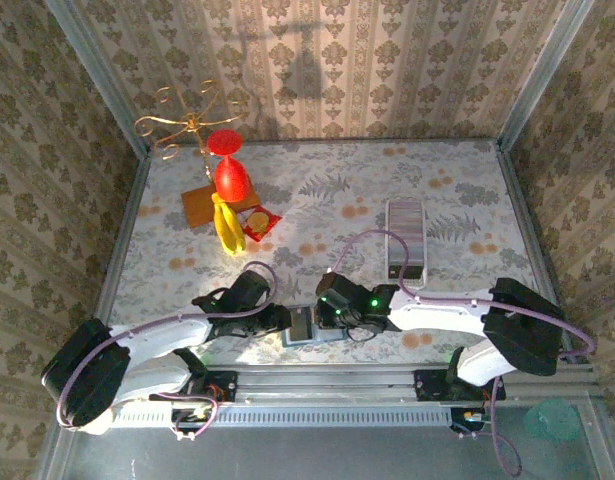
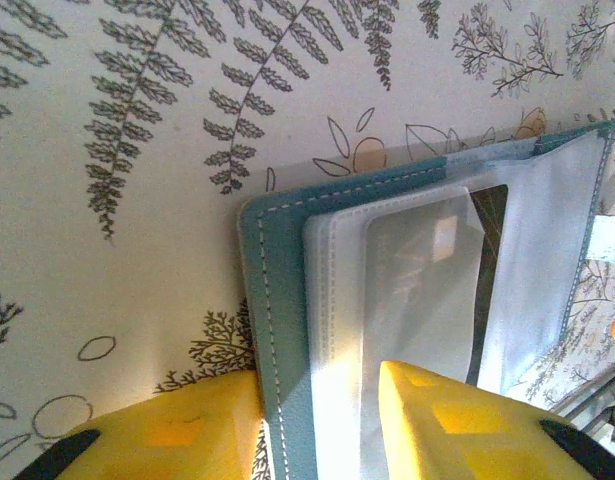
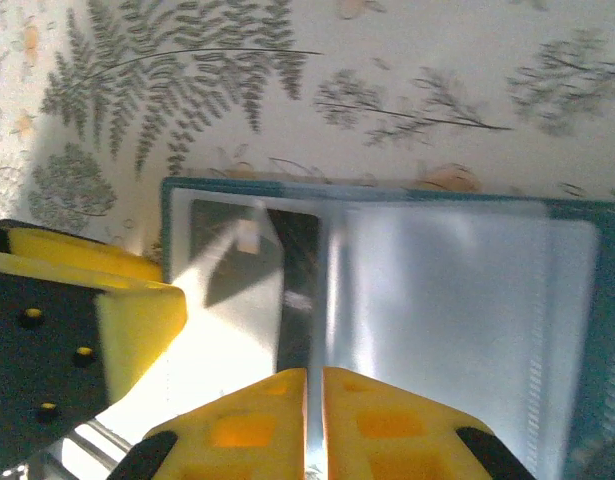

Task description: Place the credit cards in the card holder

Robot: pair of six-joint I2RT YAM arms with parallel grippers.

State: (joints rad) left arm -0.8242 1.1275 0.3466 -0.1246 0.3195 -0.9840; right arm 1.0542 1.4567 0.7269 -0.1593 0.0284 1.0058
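The card holder lies open between both grippers, one card seemingly sleeved. The left gripper straddles its teal edge (clamped or not, I cannot tell). The right gripper is almost closed over the sleeve. Next, probably: release gently.

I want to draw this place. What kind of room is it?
Probably a robot test booth dressed like a home: floral beige wallpaper walls in a grey metal frame, a fern-printed tabletop, and two white robot arms on a metal rail.

walls: beige damask wallpaper | tabletop: pale fern-print cover | light: possibly overhead, shadows on back wall
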